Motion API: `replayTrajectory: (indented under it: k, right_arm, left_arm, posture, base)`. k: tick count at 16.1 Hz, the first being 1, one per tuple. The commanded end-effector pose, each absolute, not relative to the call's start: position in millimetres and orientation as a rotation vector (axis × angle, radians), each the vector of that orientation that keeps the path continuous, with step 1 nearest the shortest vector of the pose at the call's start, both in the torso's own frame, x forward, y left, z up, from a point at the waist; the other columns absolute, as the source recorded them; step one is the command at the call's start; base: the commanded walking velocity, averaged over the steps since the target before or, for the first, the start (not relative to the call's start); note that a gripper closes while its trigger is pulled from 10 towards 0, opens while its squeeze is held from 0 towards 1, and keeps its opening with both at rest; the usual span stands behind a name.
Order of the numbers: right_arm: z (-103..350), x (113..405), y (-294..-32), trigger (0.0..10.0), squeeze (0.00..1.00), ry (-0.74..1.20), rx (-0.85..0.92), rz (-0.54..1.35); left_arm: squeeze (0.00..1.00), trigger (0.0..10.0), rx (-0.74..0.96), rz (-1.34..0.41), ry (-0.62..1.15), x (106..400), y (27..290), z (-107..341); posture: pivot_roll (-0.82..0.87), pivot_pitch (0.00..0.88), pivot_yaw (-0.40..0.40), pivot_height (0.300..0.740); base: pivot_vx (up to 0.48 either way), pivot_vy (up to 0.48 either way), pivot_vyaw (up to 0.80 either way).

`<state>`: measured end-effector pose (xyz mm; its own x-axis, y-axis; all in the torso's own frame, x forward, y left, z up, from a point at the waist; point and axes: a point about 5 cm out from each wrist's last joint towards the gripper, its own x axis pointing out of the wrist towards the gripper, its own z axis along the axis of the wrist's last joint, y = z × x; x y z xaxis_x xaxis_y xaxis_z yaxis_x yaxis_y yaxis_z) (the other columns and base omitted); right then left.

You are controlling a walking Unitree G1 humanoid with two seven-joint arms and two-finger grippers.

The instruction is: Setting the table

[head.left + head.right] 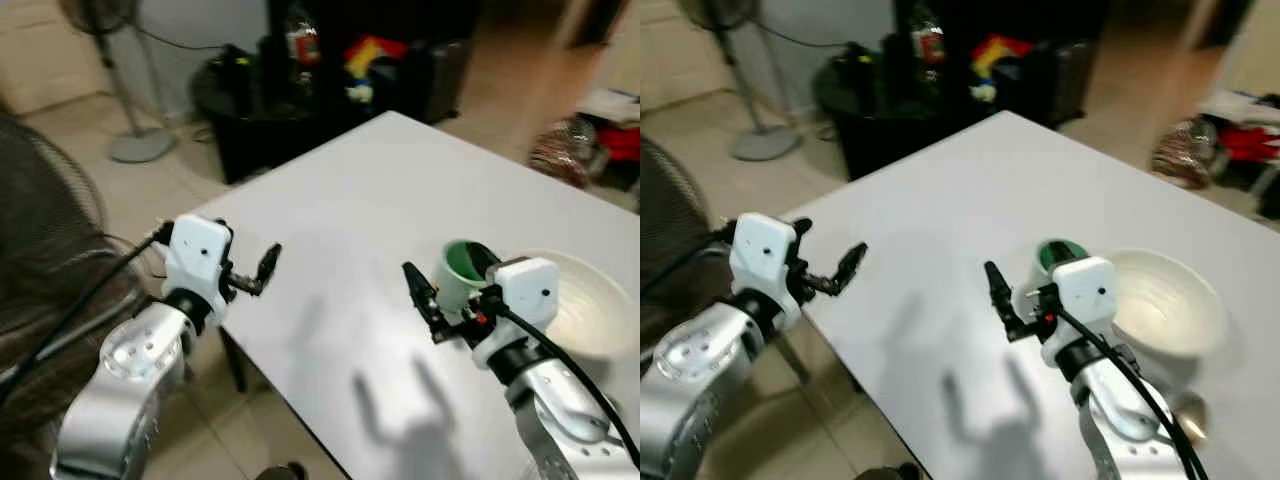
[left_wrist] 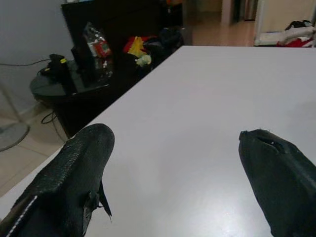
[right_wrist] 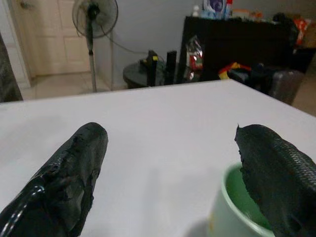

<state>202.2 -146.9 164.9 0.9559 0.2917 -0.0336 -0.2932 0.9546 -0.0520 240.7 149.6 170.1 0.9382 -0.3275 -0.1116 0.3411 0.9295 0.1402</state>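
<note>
My right tool (image 1: 420, 290) hangs wide open, empty, just beside the cup (image 1: 460, 268), which stands against the bowl (image 1: 590, 300) on the tabletop (image 1: 380, 200). Left tool (image 1: 262, 268) is open too. The cup looks rigid, light, slippery; I'd pinch its rim wall.

A white bench (image 1: 330, 215) runs corner-on from about 11 o'clock across the head views. A pale cup with a green inside (image 1: 462, 272) stands on it toward 4 o'clock, with a wide white bowl (image 1: 590, 305) touching or just beside it at 3 o'clock.
</note>
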Motion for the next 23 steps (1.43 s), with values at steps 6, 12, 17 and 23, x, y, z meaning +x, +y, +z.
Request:
replayTrajectory:
  k: [6, 12, 17, 23]
  right_arm:
    - [157.9, 204.9, -151.4, 10.0, 1.0, 0.056, -0.04, 0.291]
    - [155.6, 207.4, -151.1, 10.0, 1.0, 0.034, 0.026, 0.24]
    - [146.9, 206.6, -149.1, 10.0, 1.0, 0.068, 0.053, 0.232]
    - [139.8, 205.4, -149.2, 10.0, 1.0, 0.091, 0.062, 0.212]
  left_arm:
    - [0.0, 10.0, 0.174, -0.291, 0.114, 232.7, 155.1, 161.3]
    - [0.0, 10.0, 0.177, -0.295, 0.1, 232.1, 152.6, 163.4]
    - [0.0, 10.0, 0.167, -0.311, 0.1, 234.1, 150.9, 164.7]
    - [0.0, 10.0, 0.185, -0.318, 0.104, 235.1, 152.5, 165.5]
  posture:
    - [0.08, 0.0, -0.027, 0.74]
    - [0.08, 0.0, -0.029, 0.74]
    - [0.09, 0.0, -0.031, 0.74]
    - [0.09, 0.0, -0.026, 0.74]
  base:
    - [0.0, 0.0, 0.8]
    - [0.0, 0.0, 0.8]
    - [0.0, 0.0, 0.8]
    - [0.0, 0.336, 0.8]
